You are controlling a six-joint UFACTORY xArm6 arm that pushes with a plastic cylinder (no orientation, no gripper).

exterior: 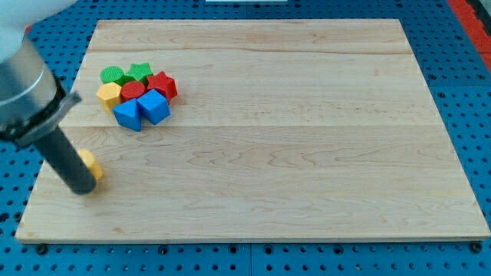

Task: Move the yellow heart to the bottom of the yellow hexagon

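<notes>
The yellow heart (91,164) lies near the board's left edge, toward the view's bottom, partly hidden behind my rod. My tip (84,188) rests on the board touching the heart's lower left side. The yellow hexagon (109,94) sits at the left end of a tight cluster near the view's upper left, well above the heart.
The cluster also holds a green round block (112,75), a green star (140,72), a red star (163,84), a red round block (132,90), a blue cube (154,106) and a blue triangular block (126,115). The wooden board (307,153) lies on a blue pegboard.
</notes>
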